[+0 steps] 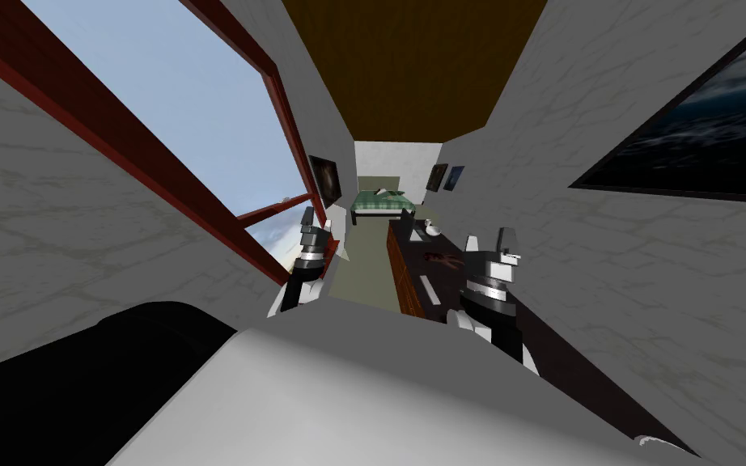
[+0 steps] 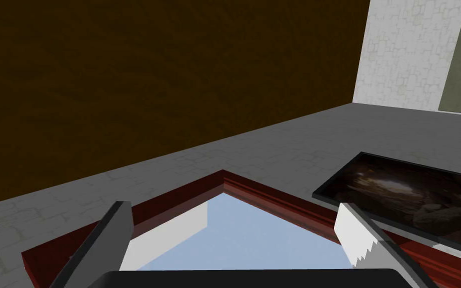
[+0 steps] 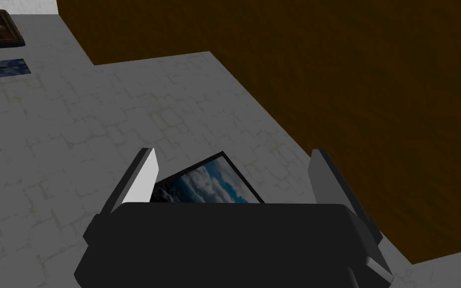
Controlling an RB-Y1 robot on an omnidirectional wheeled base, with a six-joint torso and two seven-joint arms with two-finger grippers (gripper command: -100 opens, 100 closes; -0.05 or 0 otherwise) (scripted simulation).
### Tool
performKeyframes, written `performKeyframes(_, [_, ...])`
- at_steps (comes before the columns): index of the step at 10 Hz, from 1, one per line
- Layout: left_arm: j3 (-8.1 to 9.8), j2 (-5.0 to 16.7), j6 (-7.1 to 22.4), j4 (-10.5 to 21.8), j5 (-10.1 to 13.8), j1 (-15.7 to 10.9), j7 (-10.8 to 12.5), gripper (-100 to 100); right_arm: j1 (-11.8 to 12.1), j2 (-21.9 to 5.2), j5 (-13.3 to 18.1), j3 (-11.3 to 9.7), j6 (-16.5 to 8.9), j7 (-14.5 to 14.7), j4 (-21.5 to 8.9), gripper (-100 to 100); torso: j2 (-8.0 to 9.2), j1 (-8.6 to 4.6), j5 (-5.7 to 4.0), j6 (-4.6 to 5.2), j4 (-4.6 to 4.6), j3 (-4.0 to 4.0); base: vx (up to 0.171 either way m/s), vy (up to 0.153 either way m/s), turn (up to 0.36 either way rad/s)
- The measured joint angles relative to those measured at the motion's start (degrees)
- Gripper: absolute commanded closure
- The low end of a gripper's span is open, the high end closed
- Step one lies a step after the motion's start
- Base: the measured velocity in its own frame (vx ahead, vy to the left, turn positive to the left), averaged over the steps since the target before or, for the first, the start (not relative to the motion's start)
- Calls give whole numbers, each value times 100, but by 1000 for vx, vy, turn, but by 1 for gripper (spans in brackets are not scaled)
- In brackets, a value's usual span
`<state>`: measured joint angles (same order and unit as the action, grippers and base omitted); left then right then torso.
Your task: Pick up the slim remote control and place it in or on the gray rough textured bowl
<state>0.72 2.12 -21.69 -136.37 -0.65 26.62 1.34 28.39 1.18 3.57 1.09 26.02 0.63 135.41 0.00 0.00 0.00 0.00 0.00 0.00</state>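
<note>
A long dark brown cabinet top (image 1: pixel 409 279) runs ahead on my right. On it lies a slim pale strip (image 1: pixel 430 289), which looks like the remote. Farther along stands a small pale bowl-shaped thing (image 1: pixel 433 230). My right gripper (image 1: pixel 489 241) is raised above the cabinet's near part, beside and above the strip, open and empty; in the right wrist view the right gripper (image 3: pixel 232 172) has both fingers wide apart. My left gripper (image 1: pixel 315 220) is held up by the window, open, and the left gripper (image 2: pixel 234 225) holds nothing.
A reddish thing (image 1: pixel 442 259) lies on the cabinet between the strip and the bowl, and a dark upright thing (image 1: pixel 406 218) stands at its far end. A bed with a green cover (image 1: pixel 379 204) is at the far end. A red-framed window (image 1: pixel 201 162) lies to my left.
</note>
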Motion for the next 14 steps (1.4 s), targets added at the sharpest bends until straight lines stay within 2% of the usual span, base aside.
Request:
performKeyframes(5, [0, 0, 0, 0, 0, 1, 0, 0, 11, -696, -30, -18, -171, -133, -375, -100, -41, 11, 2, -1, -9, -24, 93, 30, 31])
performKeyframes(6, [0, 0, 0, 0, 0, 1, 0, 0, -80, -879, -45, 11, -274, -171, -523, -100, -42, 9, 2, -1, -10, -25, 143, 62, 50])
performKeyframes(7, [0, 0, 0, 0, 0, 1, 0, 0, -13, -1066, -56, 5, -311, -219, -633, -100, -53, 19, 4, 0, -12, -30, 165, 61, 45])
performKeyframes(9, [0, 0, 0, -1, 0, 2, 0, 0, 19, -1426, -46, -50, -398, -284, -930, -100, -71, 24, 5, -1, -16, -41, 191, 76, 54])
performKeyframes(12, [0, 0, 0, -1, 0, 1, 0, 0, -47, -1918, -28, -126, -608, -360, -1284, -100, -45, 22, 5, -1, -11, -27, 98, 51, 19])
performKeyframes(14, [0, 0, 0, 0, 0, 1, 0, 0, -101, -2119, 19, -234, -710, -359, -1498, -100, -41, 16, 4, -1, -9, -24, 98, 35, 28])
